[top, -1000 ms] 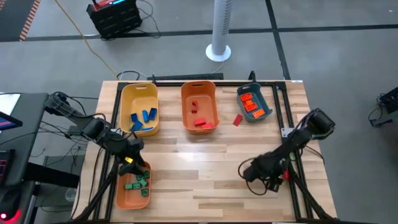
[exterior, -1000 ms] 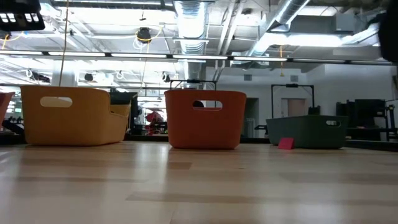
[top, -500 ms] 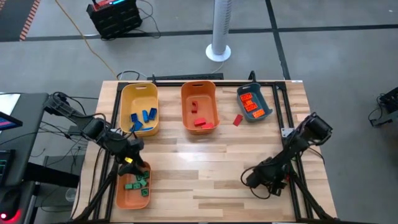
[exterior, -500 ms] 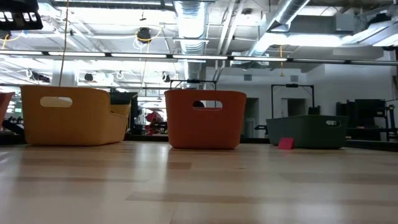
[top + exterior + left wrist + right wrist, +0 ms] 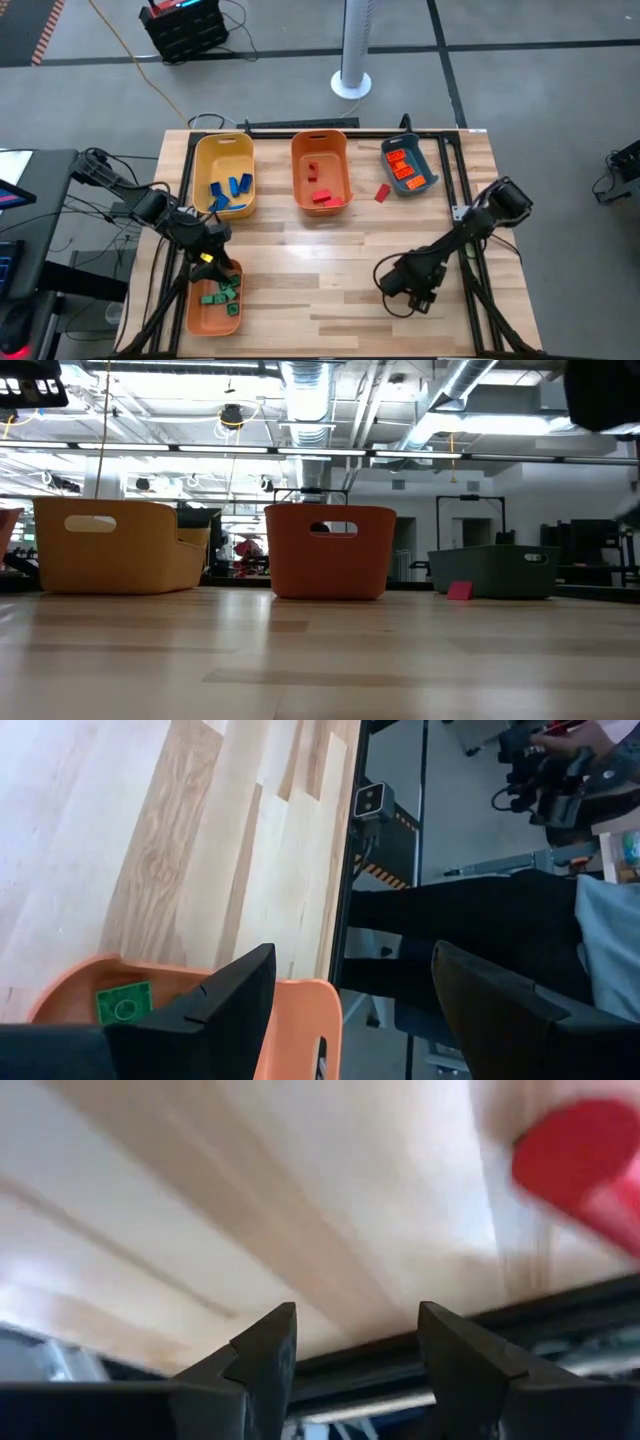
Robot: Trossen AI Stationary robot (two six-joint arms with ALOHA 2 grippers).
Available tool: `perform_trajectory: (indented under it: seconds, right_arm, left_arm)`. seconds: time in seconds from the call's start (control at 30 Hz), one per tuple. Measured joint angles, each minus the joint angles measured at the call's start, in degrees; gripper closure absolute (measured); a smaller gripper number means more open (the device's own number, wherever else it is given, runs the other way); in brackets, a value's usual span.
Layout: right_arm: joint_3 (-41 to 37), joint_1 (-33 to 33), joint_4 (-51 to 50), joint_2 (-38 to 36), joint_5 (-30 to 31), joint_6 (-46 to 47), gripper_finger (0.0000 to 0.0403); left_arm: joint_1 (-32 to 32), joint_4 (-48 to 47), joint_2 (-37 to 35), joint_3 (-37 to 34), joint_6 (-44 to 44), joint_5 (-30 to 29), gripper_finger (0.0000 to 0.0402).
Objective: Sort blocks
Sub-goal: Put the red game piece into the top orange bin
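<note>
Blocks point(image 5: 225, 188) in bins point(image 5: 225, 152), one red block point(image 5: 382, 192) loose, seemingly flat.

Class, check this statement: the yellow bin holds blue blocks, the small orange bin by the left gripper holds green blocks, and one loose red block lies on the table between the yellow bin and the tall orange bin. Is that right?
Not quite. The loose red block lies between the tall orange bin and the teal bin, as the high view shows. The rest stands: blue blocks in the yellow bin, green blocks in the small orange bin by the left gripper.

The left gripper point(image 5: 208, 250) hangs high at the table's near left, fingers parted. The right gripper point(image 5: 400, 285) (arm folded, seemingly low) gapes too
</note>
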Motion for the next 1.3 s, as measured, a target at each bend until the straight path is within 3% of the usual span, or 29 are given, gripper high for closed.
perform_trajectory:
  seconds: [0.27,0.47,0.67,0.8,1.07,1.3]
  right_arm:
    - [3.38,-1.64,-11.97,-8.27,8.97,0.18,0.0182]
    - [3.23,-4.49,-11.01,-14.54,19.71,-2.44,0.0182]
    - [3.14,-10.12,-10.16,-13.69,29.06,-25.23,0.0182]
    - [1.04,-15.14,-9.83,-11.12,31.64,-38.68,0.0182]
    - [-3.65,-24.42,-5.07,-6.30,37.58,-56.72,0.0182]
    - [-4.22,-29.95,4.32,-1.21,37.88,-67.42,0.0182]
  left_arm:
    - [0.00,-0.02,0.00,0.00,0.03,0.04,0.0141]
    - [0.00,-0.02,0.00,0.00,1.09,0.04,0.0141]
    - [0.00,-0.02,0.01,0.00,1.31,0.02,0.0141]
    - [0.00,-0.10,0.02,0.00,0.87,-0.40,0.0141]
    - [0.00,-0.13,0.02,0.00,-1.19,-1.78,0.0141]
    - [0.00,-0.11,0.02,0.00,-4.82,-2.06,0.0141]
